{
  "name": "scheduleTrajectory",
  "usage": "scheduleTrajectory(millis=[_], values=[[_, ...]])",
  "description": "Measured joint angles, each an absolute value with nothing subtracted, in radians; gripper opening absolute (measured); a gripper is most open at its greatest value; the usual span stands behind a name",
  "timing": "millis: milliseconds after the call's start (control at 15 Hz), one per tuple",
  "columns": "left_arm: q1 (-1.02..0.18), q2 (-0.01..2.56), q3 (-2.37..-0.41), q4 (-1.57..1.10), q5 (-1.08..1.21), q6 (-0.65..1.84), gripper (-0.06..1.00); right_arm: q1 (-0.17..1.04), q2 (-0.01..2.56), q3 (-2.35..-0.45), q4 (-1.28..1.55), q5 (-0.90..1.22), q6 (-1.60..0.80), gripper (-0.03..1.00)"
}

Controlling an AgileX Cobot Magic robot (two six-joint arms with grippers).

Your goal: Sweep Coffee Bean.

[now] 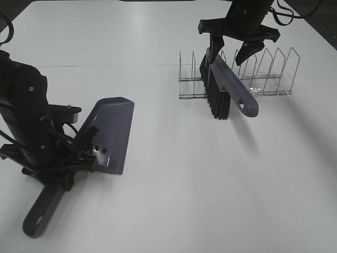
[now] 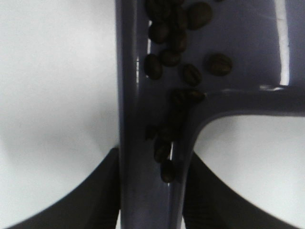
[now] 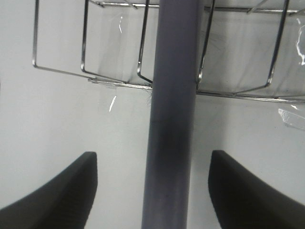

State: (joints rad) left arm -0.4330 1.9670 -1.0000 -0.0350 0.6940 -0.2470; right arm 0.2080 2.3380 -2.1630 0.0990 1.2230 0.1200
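Note:
The purple dustpan (image 1: 111,132) lies on the white table at the left, its handle (image 1: 42,211) pointing to the front. Several coffee beans (image 1: 90,135) sit at its handle end; the left wrist view shows them up close (image 2: 171,43), some trailing down the handle groove. My left gripper (image 1: 71,171) (image 2: 150,191) is shut on the dustpan handle. The purple brush (image 1: 234,87) with black bristles (image 1: 217,100) leans in the wire rack. My right gripper (image 1: 230,50) (image 3: 157,191) is open, its fingers (image 3: 62,191) astride the brush handle (image 3: 172,119) with wide gaps.
The wire rack (image 1: 268,79) stands at the back right; its bars show in the right wrist view (image 3: 119,81). The white table (image 1: 174,200) spreads between dustpan and rack. The table's dark right edge (image 1: 326,37) runs past the rack.

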Motion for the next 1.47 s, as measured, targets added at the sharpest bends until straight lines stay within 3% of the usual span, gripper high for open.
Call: scheduleTrajectory(millis=[533,800,867,1067,1467], values=[[-0.433,2.085,-1.231,-0.024,0.767,-0.277,0.31,0.208,2.244,-2.163,0.101,1.224,0.108,0.61],[-0.431,2.090,-1.253,-0.024,0.774,-0.277,0.31,0.208,2.204,-2.163,0.102,1.224,0.100,0.61],[-0.431,2.090,-1.253,-0.027,0.776,-0.277,0.34,0.208,2.196,-2.163,0.102,1.224,0.100,0.61],[-0.431,2.090,-1.261,-0.035,0.816,-0.274,0.60,0.208,2.161,-2.163,0.102,1.224,0.100,0.61],[-0.421,2.075,-1.365,0.062,1.013,-0.245,0.65,0.208,2.007,-2.069,0.105,1.224,0.093,0.61]])
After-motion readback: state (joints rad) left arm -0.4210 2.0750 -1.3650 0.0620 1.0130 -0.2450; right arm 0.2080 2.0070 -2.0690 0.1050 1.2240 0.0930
